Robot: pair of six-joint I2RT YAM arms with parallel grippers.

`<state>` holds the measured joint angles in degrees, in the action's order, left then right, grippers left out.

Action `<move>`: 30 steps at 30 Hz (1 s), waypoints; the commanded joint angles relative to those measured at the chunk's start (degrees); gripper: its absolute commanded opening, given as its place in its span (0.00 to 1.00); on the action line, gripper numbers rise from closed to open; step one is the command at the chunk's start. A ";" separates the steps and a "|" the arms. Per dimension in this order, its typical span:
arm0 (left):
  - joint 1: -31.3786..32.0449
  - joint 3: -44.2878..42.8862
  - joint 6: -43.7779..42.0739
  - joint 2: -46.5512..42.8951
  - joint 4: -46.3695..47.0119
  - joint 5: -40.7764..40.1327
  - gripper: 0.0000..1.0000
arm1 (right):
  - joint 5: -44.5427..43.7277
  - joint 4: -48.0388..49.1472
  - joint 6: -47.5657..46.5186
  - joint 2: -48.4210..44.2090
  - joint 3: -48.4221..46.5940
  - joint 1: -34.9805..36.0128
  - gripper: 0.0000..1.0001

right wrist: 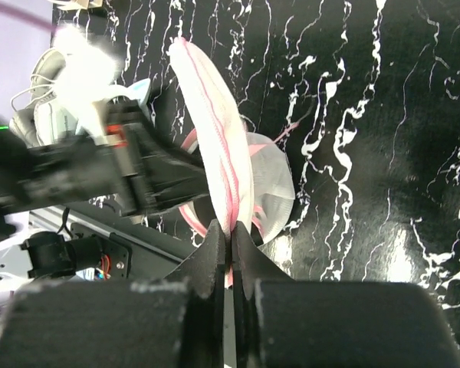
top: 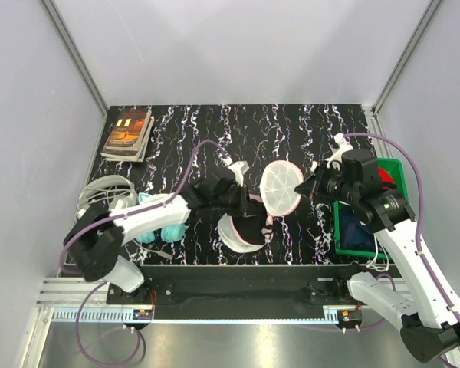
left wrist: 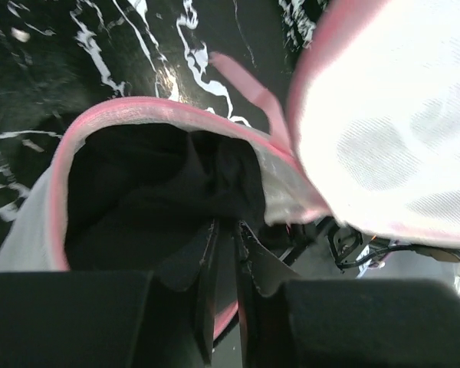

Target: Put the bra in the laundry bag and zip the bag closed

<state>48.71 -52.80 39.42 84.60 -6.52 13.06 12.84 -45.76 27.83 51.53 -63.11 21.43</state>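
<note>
Left gripper (left wrist: 228, 231) clamped on bra (left wrist: 149, 192) inside laundry bag (left wrist: 391, 115); right gripper (right wrist: 228, 230) clamped on rim.

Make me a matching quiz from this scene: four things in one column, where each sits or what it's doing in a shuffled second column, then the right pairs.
Column one:
1. bra
2. books
3. green bin
4. right gripper

Column two:
A. at the far left corner of the table
B. jaws shut on the rim of the raised half of the laundry bag
C. at the table's right side
D. lying in the laundry bag's lower half

Pairs: 1-D, 2-A, 3-C, 4-B.
</note>
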 commanded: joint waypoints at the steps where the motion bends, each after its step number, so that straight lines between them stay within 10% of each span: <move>1: 1.39 -1.70 3.46 6.88 9.31 3.46 0.16 | 0.87 -0.38 2.22 -0.99 -3.42 0.37 0.00; 14: -1.60 -6.88 3.21 18.07 5.12 -2.07 0.09 | -1.15 -6.01 4.69 -1.87 -13.79 0.45 0.00; 23: -1.51 -6.70 -3.82 -0.65 -3.83 -3.83 0.73 | -1.42 -4.52 2.05 -0.55 -9.14 0.37 0.00; 30: -1.07 -5.13 -1.45 -9.80 -11.75 -6.99 0.78 | -1.24 -3.81 2.13 -0.55 -8.78 0.45 0.00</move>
<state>47.40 -58.17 37.93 78.06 -12.71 9.47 12.49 -52.95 30.79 51.29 -71.59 21.47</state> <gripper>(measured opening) 0.783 0.020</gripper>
